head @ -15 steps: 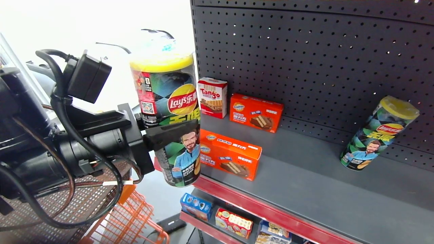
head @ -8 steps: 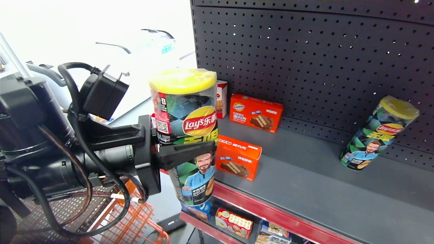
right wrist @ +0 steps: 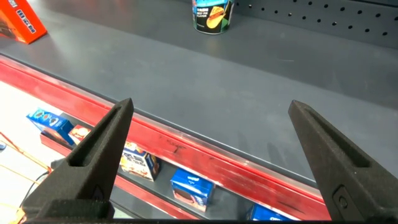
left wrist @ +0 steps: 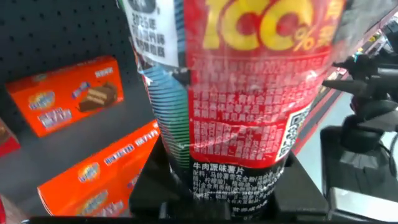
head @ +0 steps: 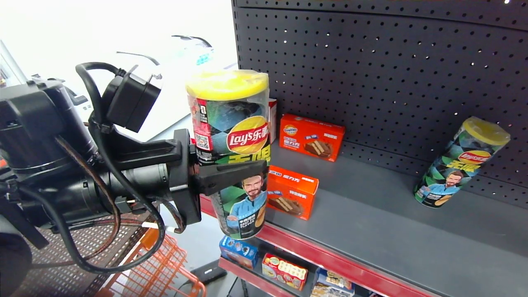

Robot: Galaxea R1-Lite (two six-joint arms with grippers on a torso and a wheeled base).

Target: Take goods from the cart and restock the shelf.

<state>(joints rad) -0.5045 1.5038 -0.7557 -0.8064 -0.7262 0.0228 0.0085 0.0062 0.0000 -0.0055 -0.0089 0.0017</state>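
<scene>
My left gripper [head: 231,173] is shut on a tall chip can [head: 233,148] with a yellow lid, held upright just off the left front corner of the grey shelf [head: 371,222]. Up close, the left wrist view has the same can [left wrist: 242,106] between the jaws. A second chip can [head: 460,163] stands in front of the pegboard at the shelf's right. My right gripper [right wrist: 217,155] is open above the shelf's red front edge [right wrist: 186,146], with that second can [right wrist: 211,14] far ahead.
Two orange biscuit boxes [head: 311,136] [head: 291,192] sit on the shelf's left part, with a white-and-red box partly hidden behind the held can. Small packs [head: 284,270] line the lower shelf. The orange cart basket [head: 152,268] is below my left arm.
My left arm has carried the can to the right, toward the shelf; it dipped lower, then rose slightly. The can now covers most of the white-and-red box.
</scene>
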